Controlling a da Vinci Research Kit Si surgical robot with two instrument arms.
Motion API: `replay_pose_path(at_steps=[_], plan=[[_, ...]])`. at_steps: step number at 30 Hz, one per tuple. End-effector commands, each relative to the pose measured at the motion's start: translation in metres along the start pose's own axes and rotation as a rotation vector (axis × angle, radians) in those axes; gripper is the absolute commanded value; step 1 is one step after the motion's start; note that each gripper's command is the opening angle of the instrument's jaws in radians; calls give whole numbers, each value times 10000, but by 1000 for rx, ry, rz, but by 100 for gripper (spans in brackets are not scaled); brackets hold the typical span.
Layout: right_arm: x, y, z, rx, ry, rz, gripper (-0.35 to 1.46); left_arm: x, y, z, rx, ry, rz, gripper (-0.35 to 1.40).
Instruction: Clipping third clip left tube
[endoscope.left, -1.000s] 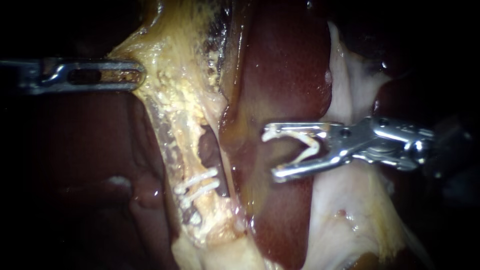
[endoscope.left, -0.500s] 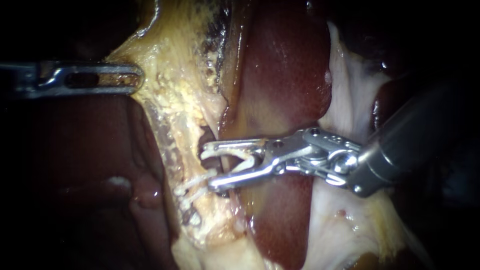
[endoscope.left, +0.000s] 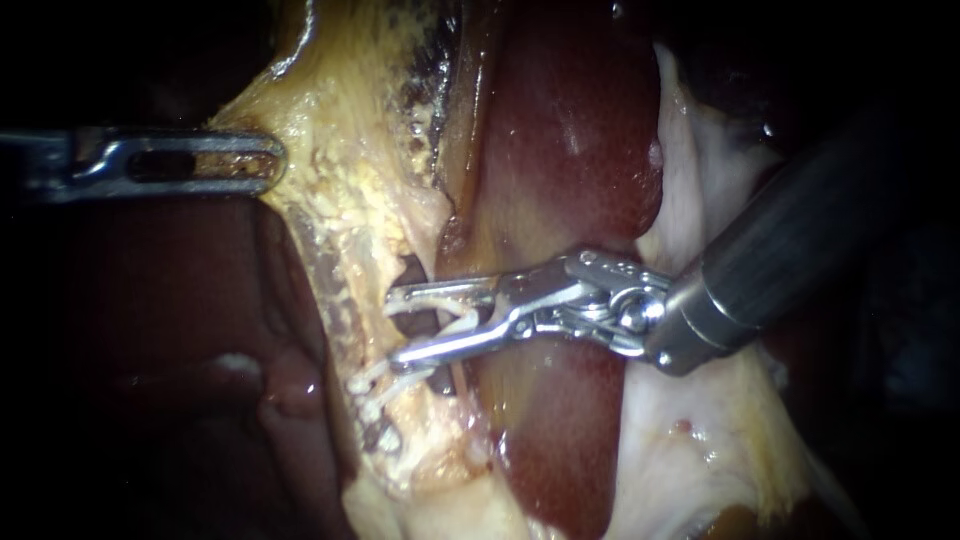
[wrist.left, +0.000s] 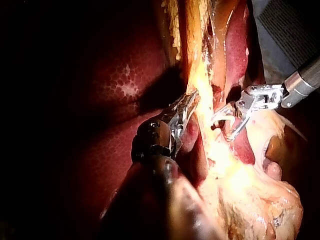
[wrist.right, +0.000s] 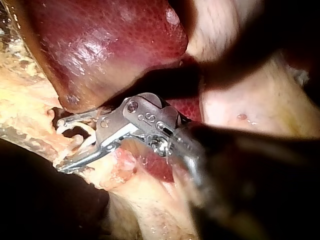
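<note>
**Two instruments, three clips**

From where I stand, the tally is short. Instruments: two, the left instrument (endoscope.left: 272, 158) and the right instrument (endoscope.left: 392, 328). Each ends in two jaws, so that makes four jaws in all. Clips: three, namely one loaded clip (endoscope.left: 467, 318) carried between the right instrument's jaws and two white clips (endoscope.left: 372, 381) on the tube (endoscope.left: 335, 285) (a pale fleck lower down is too small to count as another). Tubes: one that I can count with any certainty. There is also one band of yellow tissue (endoscope.left: 350, 190) and one liver (endoscope.left: 570, 170).
</note>
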Motion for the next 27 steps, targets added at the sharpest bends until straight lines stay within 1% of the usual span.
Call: replay_pose_path(at_steps=[1,5,10,14,16,19,23,27], plan=[[1,0,0,-1,0,1,51,0,0,0,0,0,-1,-35],[1,2,2,-10,-15,2,51,0,-1,-1,0,0,-1,-35],[1,5,11,-16,-13,0,51,0,-1,-1,1,-2,-2,-35],[2,4,20,0,-24,-1,51,0,-1,-1,1,-2,-2,-35],[2,3,23,20,-21,-5,51,0,-1,-1,1,-2,-2,-35],[2,-2,25,64,-14,-13,51,0,-1,-1,1,-2,-2,-35],[5,-14,24,125,-2,-8,51,0,-1,-2,1,-2,-2,-35],[7,-23,21,142,-6,-11,50,-1,0,-3,2,-2,-2,-35]])
